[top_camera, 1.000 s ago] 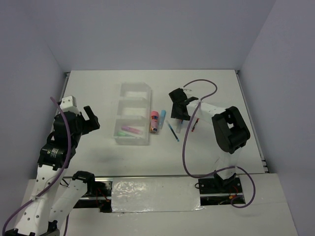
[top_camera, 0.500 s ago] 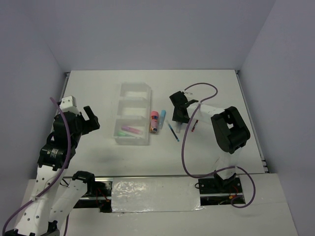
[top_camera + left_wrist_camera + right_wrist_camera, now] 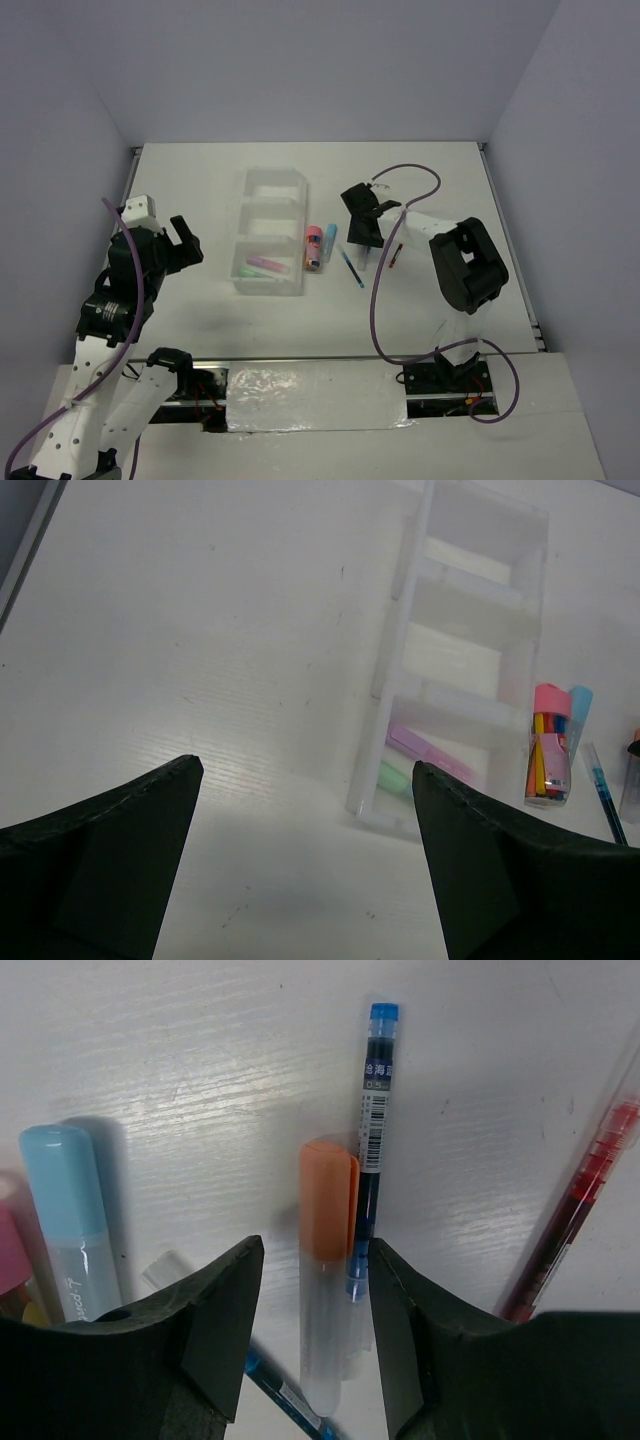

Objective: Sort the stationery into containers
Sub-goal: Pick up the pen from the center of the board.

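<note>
The room is a plain box: a pale lavender left wall point(image 3: 60, 150), a back wall point(image 3: 310, 70) and a right wall point(image 3: 570, 150) close in a white surface point(image 3: 200, 190) with faint scuffs. A silver taped strip point(image 3: 315, 395) runs along its near edge, at the bottom of the overhead view.

At the left of that view the left hand point(image 3: 183, 243) hangs above bare surface with its jaws spread wide and nothing between them.

Right of it, left of centre, lies the translucent white tray point(image 3: 245, 215), its three compartments in a row running away from the arms. The nearest compartment holds a pink highlighter point(image 3: 425, 752) and a green highlighter point(image 3: 395, 778) side by side; the other two look bare.

Just beside the tray's right wall lies a pink-capped tube point(image 3: 547, 745) with coloured pieces showing through its clear body. A light blue highlighter point(image 3: 577, 715) lies against it. A thin blue pen point(image 3: 351, 268) lies slanted, near them.

Right of centre the right hand point(image 3: 311, 1250) is low over the surface. Its jaws are partly apart, straddling an orange-capped highlighter point(image 3: 328, 1200) without pressing on it. A second blue pen point(image 3: 375, 1110) lies against that highlighter's right side. A red pen point(image 3: 575, 1210) lies slanted further right, apart from them. A purple cable point(image 3: 378, 310) loops over the right arm.
</note>
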